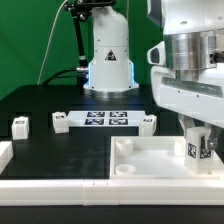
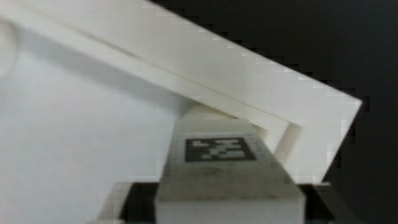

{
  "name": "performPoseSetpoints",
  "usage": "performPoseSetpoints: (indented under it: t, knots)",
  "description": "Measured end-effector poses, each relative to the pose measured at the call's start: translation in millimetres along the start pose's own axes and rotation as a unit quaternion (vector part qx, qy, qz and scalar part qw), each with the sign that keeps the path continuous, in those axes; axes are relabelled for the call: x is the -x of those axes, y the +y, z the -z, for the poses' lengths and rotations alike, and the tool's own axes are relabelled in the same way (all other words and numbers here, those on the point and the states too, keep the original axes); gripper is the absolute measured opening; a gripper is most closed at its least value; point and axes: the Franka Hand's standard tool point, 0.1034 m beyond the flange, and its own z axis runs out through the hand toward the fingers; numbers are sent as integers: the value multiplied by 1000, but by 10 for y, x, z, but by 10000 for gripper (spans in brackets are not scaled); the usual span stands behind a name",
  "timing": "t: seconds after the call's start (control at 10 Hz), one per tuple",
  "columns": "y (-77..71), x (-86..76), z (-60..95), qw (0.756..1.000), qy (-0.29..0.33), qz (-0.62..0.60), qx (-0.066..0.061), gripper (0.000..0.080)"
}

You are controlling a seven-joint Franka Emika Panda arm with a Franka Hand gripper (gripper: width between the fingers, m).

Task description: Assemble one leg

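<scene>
My gripper (image 1: 198, 148) is shut on a leg (image 1: 197, 147), a small white post with a black-and-white tag, and holds it upright over the right corner of the white tabletop (image 1: 140, 160). In the wrist view the leg (image 2: 221, 150) stands between my jaws, right at the inner corner of the tabletop's raised rim (image 2: 249, 75). Three more legs stand on the black table behind: one (image 1: 19, 125) at the exterior view's left, one (image 1: 61, 121) and one (image 1: 149, 121) at either end of the marker board.
The marker board (image 1: 106, 119) lies on the black table behind the tabletop. The arm's white base (image 1: 108, 55) stands at the back. A white L-shaped rail (image 1: 30, 172) runs along the table's front and left.
</scene>
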Motion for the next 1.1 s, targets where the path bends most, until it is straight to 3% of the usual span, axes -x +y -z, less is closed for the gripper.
performPoseSetpoints:
  t: [0.3,0.5,0.6,0.7,0.8,1.1]
  knots:
    - [-4,3,-2,994,-5,-112,-2,290]
    - [3,4,-7,996,-5,-88,0,305]
    - [4,6,-2,998,-7,-58,5,503]
    - [0,37,18,998,-12,-56,15,503]
    - [0,60,32,999,-15,-33,24,616]
    - [18,42,23,987,-20,159,29,648]
